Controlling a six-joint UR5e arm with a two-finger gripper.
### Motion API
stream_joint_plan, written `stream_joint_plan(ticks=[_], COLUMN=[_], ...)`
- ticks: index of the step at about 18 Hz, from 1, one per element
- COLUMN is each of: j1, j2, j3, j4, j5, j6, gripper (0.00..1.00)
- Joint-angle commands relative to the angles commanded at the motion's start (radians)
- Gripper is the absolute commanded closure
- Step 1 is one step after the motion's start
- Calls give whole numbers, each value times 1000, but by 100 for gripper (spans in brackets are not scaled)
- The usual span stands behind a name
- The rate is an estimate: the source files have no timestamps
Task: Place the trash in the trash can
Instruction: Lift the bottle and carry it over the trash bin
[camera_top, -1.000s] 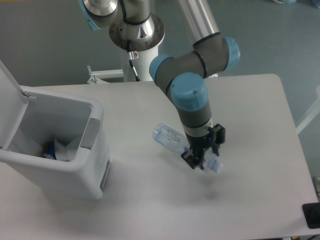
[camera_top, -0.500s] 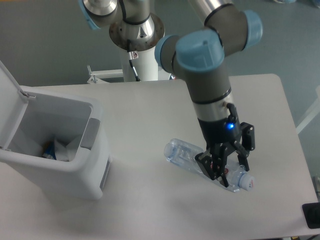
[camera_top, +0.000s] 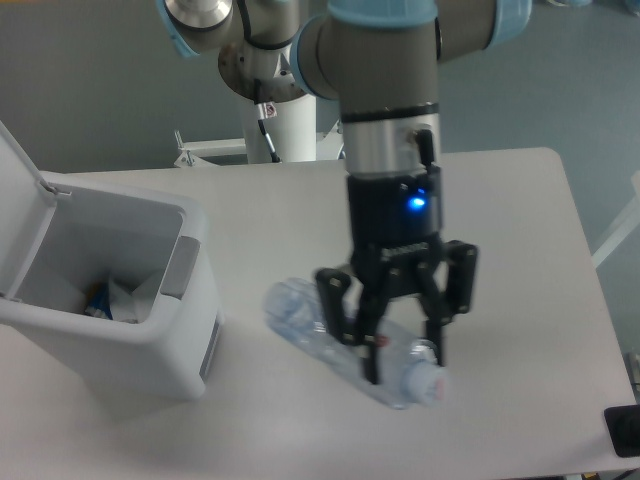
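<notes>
My gripper (camera_top: 405, 352) hangs in the middle of the view, pointing down, shut on the clear plastic bottle (camera_top: 297, 310). The bottle lies almost level between the fingers, its base toward the left and its white cap (camera_top: 430, 386) at the lower right. It looks held above the white table (camera_top: 520, 220). The trash can (camera_top: 110, 352) stands at the left with its lid (camera_top: 15, 200) swung open. Inside it I see crumpled white tissue (camera_top: 135, 298) and a bit of something blue. The bottle's base is a short way right of the can's wall.
The arm's base column (camera_top: 275, 70) rises behind the table's far edge. A small black object (camera_top: 623, 430) sits at the table's lower right corner. A grey panel (camera_top: 180, 268) is on the can's right side.
The gripper has risen toward the camera, carrying the bottle with it. The wrist has turned, so the fingers now point toward the bottom of the view. The can has not moved.
</notes>
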Motion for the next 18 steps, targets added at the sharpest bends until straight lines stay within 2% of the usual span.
stream_joint_plan(ticks=[2, 5, 8, 10, 12, 18], j1=[-2, -9, -75, -83, -91, -103], j2=[8, 23, 64, 101, 118, 118], j3=[0, -40, -165, -233, -252, -239], j4=[0, 2, 14, 21, 21, 28], j5=[-95, -126, -136, -189, -214, -214], j6=[17, 84, 277, 322, 315, 293], gripper=[84, 84, 84, 84, 84, 84])
